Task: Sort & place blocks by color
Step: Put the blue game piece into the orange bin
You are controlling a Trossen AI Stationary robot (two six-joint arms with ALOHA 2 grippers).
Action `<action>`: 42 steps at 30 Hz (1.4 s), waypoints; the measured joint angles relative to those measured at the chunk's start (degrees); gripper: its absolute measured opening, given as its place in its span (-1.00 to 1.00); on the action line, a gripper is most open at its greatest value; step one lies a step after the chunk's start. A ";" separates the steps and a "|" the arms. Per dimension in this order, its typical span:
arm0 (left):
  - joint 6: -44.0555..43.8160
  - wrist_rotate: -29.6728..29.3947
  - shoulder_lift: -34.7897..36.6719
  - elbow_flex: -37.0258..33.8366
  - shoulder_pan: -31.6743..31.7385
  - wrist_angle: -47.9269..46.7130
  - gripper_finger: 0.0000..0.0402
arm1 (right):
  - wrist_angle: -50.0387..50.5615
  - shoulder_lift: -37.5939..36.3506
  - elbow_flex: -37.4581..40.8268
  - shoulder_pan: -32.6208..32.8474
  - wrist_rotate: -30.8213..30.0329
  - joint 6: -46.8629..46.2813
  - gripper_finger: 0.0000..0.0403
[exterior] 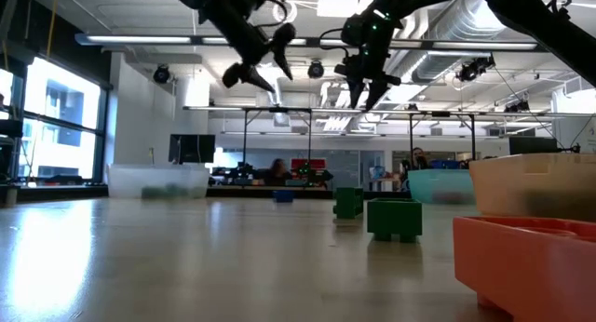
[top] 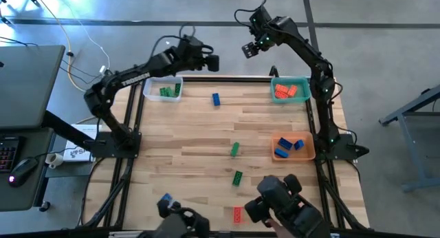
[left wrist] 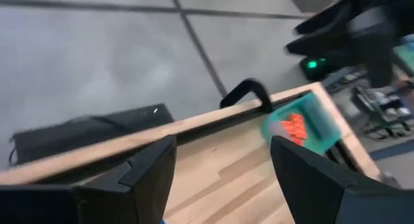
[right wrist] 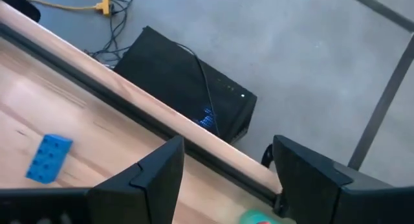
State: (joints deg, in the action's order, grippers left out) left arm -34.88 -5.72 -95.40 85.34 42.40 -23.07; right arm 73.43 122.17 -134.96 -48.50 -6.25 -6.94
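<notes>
Both grippers hang open and empty above the table's far edge. My left gripper [top: 212, 61] [left wrist: 223, 179] is just right of the clear tray [top: 148, 83], which holds green blocks [top: 169, 91]. My right gripper [top: 249, 49] [right wrist: 226, 179] is left of the teal tray [top: 306, 82] [left wrist: 320, 117], which holds red blocks [top: 285, 91]. A blue block [top: 216, 98] [right wrist: 48, 158] lies flat near the far edge. Two green blocks [top: 234, 149] [top: 237, 177] and a red block [top: 238, 213] lie toward the near edge. The orange tray [top: 311, 154] holds blue blocks [top: 289, 146].
Dark camera gear [top: 289, 207] stands at the table's near edge. A black clamp [left wrist: 249, 93] grips the far edge beside the teal tray. A black box [right wrist: 187, 78] sits on the floor beyond the far edge. Bare wood lies on the table's left half.
</notes>
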 joint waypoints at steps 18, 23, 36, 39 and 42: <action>-12.14 -9.51 -14.28 0.00 -7.67 0.04 0.19 | -1.47 0.00 0.00 -0.65 0.06 7.43 0.12; -18.78 -15.44 -15.81 -0.04 -9.88 0.13 0.19 | -1.51 0.00 0.00 -0.65 0.23 8.47 0.12; -29.41 -23.16 -15.75 -1.09 -12.29 -7.23 0.19 | -1.80 0.00 0.00 -0.65 0.32 9.57 0.12; -29.45 -22.70 -15.75 -1.09 -12.47 -7.42 0.19 | -2.62 0.00 0.00 -0.65 0.43 9.57 0.12; -29.47 -21.73 -16.18 -1.09 -12.47 -8.09 0.19 | -3.25 0.00 0.00 -0.65 0.45 9.55 0.12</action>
State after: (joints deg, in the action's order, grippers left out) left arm -64.35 -27.45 -111.59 84.25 29.93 -31.16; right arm 70.18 122.17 -134.96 -49.15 -5.81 2.61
